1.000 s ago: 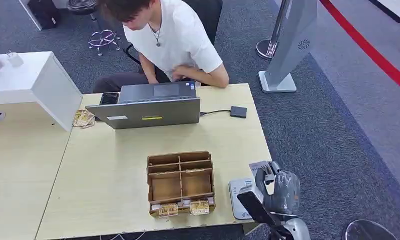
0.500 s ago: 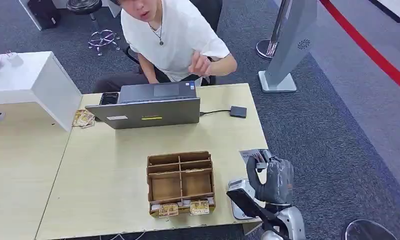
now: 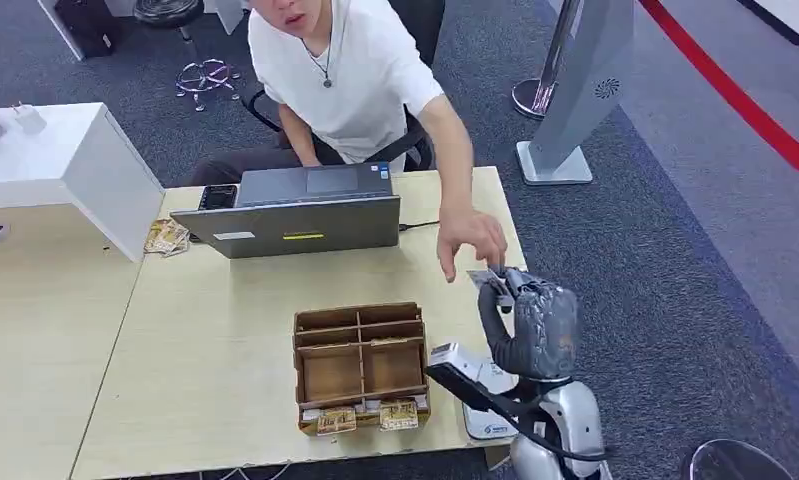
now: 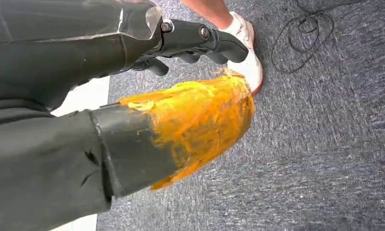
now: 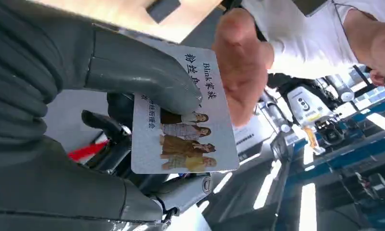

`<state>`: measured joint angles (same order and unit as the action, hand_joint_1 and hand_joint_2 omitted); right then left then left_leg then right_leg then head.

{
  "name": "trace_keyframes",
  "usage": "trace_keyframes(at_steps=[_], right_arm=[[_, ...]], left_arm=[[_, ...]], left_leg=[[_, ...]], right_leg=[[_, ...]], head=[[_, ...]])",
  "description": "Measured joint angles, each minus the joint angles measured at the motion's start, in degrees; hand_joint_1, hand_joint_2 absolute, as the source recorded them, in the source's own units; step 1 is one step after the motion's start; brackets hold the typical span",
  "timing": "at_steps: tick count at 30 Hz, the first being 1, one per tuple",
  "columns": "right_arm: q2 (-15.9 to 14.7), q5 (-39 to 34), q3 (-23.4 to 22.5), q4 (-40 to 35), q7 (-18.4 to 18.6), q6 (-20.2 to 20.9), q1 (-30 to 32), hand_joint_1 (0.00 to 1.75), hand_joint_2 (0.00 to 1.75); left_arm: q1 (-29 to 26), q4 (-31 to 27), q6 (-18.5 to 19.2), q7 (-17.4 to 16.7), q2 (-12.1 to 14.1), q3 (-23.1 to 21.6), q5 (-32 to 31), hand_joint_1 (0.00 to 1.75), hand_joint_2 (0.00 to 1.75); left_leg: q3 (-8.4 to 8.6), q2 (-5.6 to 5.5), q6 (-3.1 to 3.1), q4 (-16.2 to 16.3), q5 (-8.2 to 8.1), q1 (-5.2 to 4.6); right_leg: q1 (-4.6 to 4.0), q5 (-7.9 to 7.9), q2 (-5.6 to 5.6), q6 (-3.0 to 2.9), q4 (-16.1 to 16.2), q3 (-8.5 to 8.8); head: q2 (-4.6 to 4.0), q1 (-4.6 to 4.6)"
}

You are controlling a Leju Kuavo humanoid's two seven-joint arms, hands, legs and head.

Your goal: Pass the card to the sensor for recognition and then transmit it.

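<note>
Above the table's right edge, right robot hand (image 3: 528, 322) pinching the card (image 5: 183, 122), person's hand (image 3: 472, 240) reaching it

Your robot's right hand (image 3: 531, 322) is dark grey with a dull sheen, its thick thumb (image 5: 137, 72) smooth and paler grey beside a ribbed grey cover (image 5: 17, 82). Just below the hand, the forearm (image 3: 560, 430) is silver, crossed by a black cable. The left hand (image 4: 132, 110) has dark fingers with round silver screws and a thumb smeared in orange.
</note>
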<state>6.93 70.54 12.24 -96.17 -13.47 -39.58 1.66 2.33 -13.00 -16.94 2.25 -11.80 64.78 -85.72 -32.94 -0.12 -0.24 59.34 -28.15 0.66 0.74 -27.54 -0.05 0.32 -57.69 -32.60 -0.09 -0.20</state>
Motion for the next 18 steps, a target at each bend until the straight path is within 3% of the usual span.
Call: trace_keyframes(at_steps=[4,5,6,7,13,14,18], right_arm=[[0.04,3.88,-0.02,0.13,0.99,0.0,-0.86,1.75,1.75],[0.09,4.41,-0.02,0.26,1.2,0.0,-1.07,1.59,1.75],[0.13,4.84,-0.02,0.46,1.44,0.0,-1.29,0.42,1.75],[0.17,4.97,-0.02,0.57,1.51,0.0,-1.4,0.0,1.75],[0.33,6.94,-0.02,1.31,3.02,0.0,-1.76,0.0,1.75],[0.35,7.29,-0.02,1.42,3.24,0.0,-1.8,0.0,0.0],[0.55,7.79,-0.04,1.44,3.67,0.0,-1.82,0.0,0.0]], left_arm=[[0.0,0.0,0.11,0.02,0.15,-0.02,-0.09,0.0,0.0],[0.0,0.0,0.11,0.02,0.17,-0.02,-0.09,0.0,0.0],[0.02,0.0,0.11,0.02,0.22,-0.02,-0.09,0.0,0.0],[0.03,0.0,0.11,0.02,0.24,-0.04,-0.09,0.0,0.0],[0.03,0.0,0.11,0.02,0.24,-0.02,-0.09,0.0,0.0],[0.03,0.0,0.11,0.02,0.24,-0.02,-0.09,0.0,0.0],[0.04,0.0,0.11,0.02,0.24,-0.02,-0.09,0.0,0.0]], left_leg=[[-0.01,0.0,0.0,0.0,0.0,0.0],[0.0,0.0,0.0,0.0,0.0,0.0],[0.0,0.0,0.0,0.0,0.0,0.0],[0.0,-0.01,0.0,0.0,0.0,0.0],[-0.01,-0.01,0.0,0.0,0.0,0.0],[-0.01,-0.01,0.0,0.0,0.0,0.0],[0.0,-0.01,0.0,0.0,0.0,0.0]], right_leg=[[0.0,0.0,0.0,0.0,0.0,0.0],[0.0,0.0,0.0,0.0,0.0,0.0],[0.0,0.0,0.0,0.0,0.0,0.0],[0.0,0.0,-0.01,0.0,0.0,0.0],[0.0,0.0,-0.01,0.0,0.0,0.0],[0.0,0.0,-0.01,0.0,0.0,0.0],[0.0,0.0,-0.01,0.0,0.0,0.0]], head=[[0.0,-0.02],[0.0,-0.02],[0.0,-0.02],[0.0,-0.02],[0.0,-0.02],[0.0,0.0],[0.0,-0.02]])
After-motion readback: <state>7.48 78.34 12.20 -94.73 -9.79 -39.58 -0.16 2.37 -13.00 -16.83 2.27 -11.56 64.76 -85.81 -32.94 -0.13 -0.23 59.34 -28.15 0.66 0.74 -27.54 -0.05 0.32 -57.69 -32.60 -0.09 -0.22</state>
